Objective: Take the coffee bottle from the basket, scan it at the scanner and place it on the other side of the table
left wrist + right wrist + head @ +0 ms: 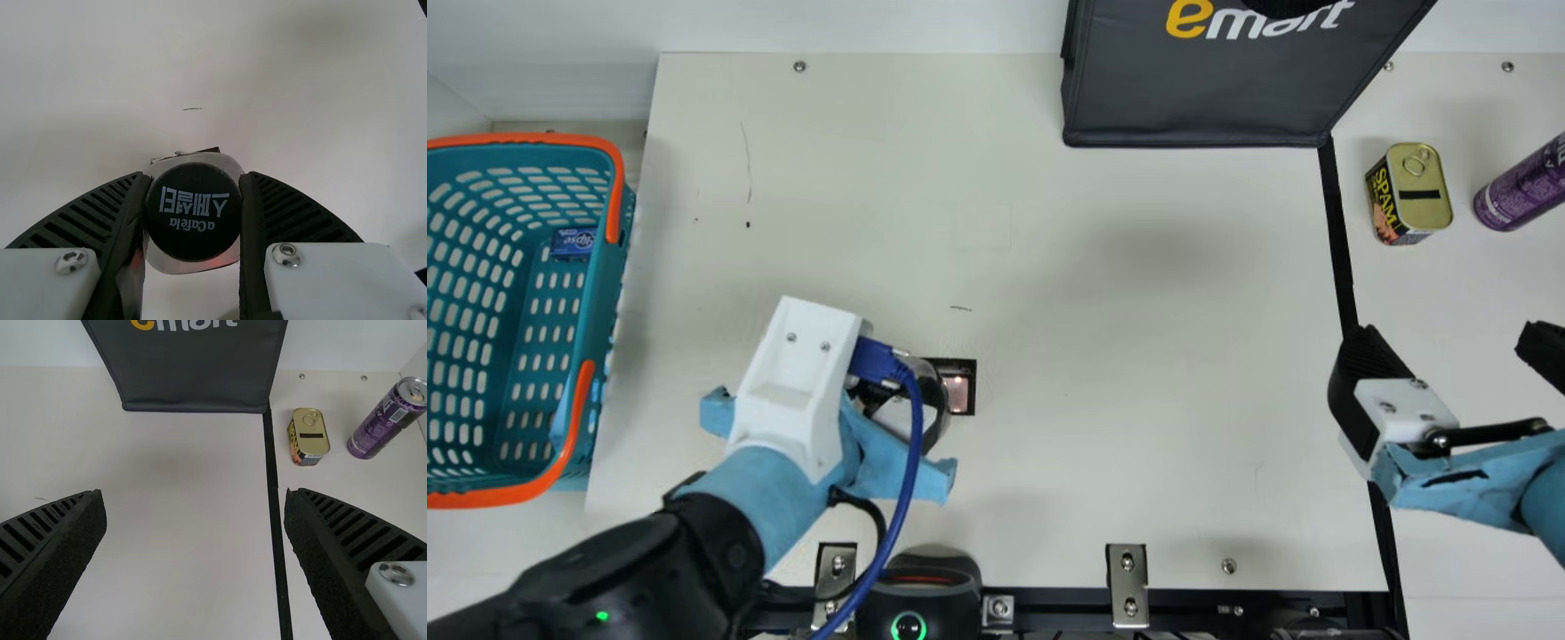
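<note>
Toward eight o'clock from the centre of the main view, my left gripper (898, 418) has the coffee bottle (935, 380) at the scanner's glowing window (958, 393); the arm hides much of the bottle, and it seems to overlap the window's edge, though I cannot tell whether it touches the table (1138, 356). At nine o'clock is the teal basket (621, 213), with a small blue box (574, 243) inside. Near one o'clock stands a dark bag (1200, 98). Between two and three are a meat tin (1423, 196) and, beside it but apart, a purple can (1519, 188). Just past three, my right gripper (1454, 345) hangs with its fingers wide apart.

Seen from my left wrist, my left gripper (194, 177) pinches the bottle between its two ribbed fingers, one against each side. Its round black cap faces my camera, and red light shows at its edge.

From my right wrist, my right gripper (195, 492) is spread, nothing between its fingers. The tin and can stand across the black strip (273, 493), near the bag.
</note>
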Controlling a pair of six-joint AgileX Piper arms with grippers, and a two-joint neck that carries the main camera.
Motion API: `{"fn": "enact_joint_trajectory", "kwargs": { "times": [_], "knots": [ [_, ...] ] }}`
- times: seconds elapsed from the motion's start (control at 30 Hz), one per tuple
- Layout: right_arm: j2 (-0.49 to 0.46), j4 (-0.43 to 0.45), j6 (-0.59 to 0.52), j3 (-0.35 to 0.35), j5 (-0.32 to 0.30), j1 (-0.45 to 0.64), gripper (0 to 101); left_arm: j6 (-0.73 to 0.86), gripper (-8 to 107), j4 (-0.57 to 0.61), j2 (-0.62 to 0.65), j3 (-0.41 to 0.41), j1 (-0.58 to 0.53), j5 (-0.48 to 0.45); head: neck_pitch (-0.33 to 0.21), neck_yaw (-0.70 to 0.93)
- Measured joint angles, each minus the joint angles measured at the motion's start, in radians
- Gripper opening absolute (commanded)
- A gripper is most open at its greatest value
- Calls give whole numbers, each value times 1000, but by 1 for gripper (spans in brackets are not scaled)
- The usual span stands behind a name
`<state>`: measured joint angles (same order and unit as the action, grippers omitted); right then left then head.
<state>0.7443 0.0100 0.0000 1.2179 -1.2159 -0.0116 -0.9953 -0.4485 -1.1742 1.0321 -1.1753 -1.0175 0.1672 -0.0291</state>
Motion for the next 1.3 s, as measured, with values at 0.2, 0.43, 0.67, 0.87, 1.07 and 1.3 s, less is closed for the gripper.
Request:
{"fn": "enact_joint_trajectory", "kwargs": {
  "times": [0.2,0.43,0.67,0.87,1.07,1.3],
  "knots": [
    [0,0,0,0,1,0,95,227,-8,112,55,-26,83,62,0,0],
    [0,0,0,0,1,0,95,536,-8,288,95,-44,188,109,0,0],
    [0,0,0,0,1,0,95,849,-8,483,103,-41,293,98,0,0],
    [0,0,0,0,1,0,95,1126,-8,638,103,-28,402,64,0,0],
    [0,0,0,0,1,0,95,1398,-8,788,91,-22,523,21,0,0],
    [0,0,0,0,1,0,95,1697,-8,950,71,-22,656,-36,0,0]
  ]
}}
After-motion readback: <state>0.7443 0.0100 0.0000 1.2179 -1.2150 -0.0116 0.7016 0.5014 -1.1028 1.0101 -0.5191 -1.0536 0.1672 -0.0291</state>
